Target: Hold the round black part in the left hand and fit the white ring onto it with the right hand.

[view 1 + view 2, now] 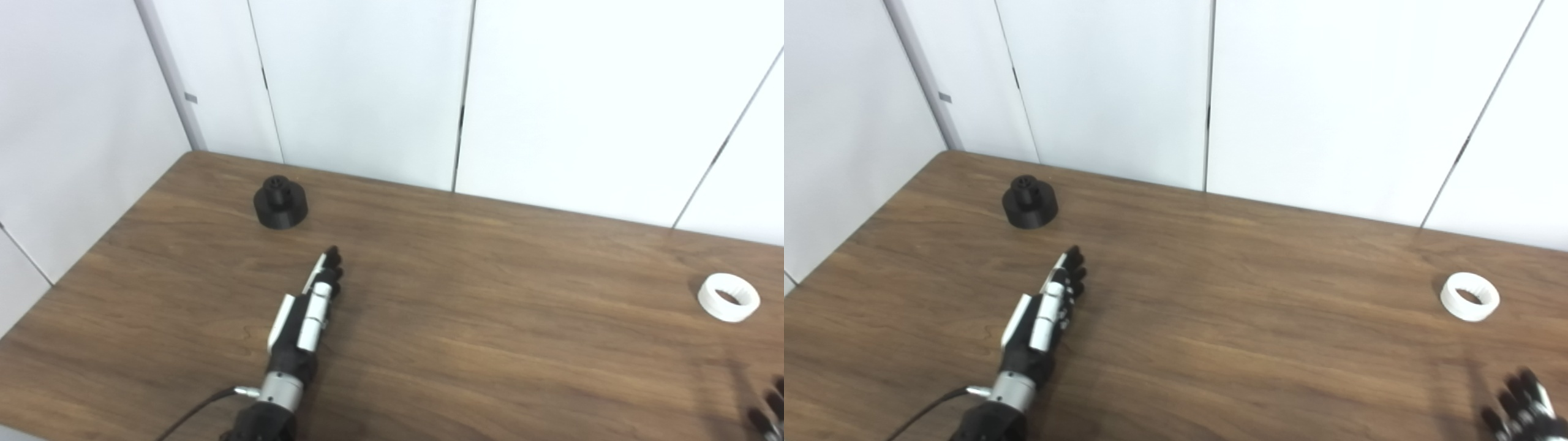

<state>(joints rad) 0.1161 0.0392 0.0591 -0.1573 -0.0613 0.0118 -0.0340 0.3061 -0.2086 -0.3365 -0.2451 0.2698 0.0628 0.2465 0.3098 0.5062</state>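
Round black part (280, 202) upright on the wooden counter (465, 318), far-left, near the back wall — untouched. White ring (1470, 296) lying flat at the far right, well apart from it. Left hand (309, 309) stretched over the counter, fingers straight and close together, holding nothing, pointing toward the black part but short of it. Right hand (1522, 409) barely inside the bottom-right corner (only fingertips visible) — seemingly spread and empty, near the ring, not touching.

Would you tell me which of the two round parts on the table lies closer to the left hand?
The black part, near the table's far left corner, just beyond the left hand. The white ring lies far off by the right edge.
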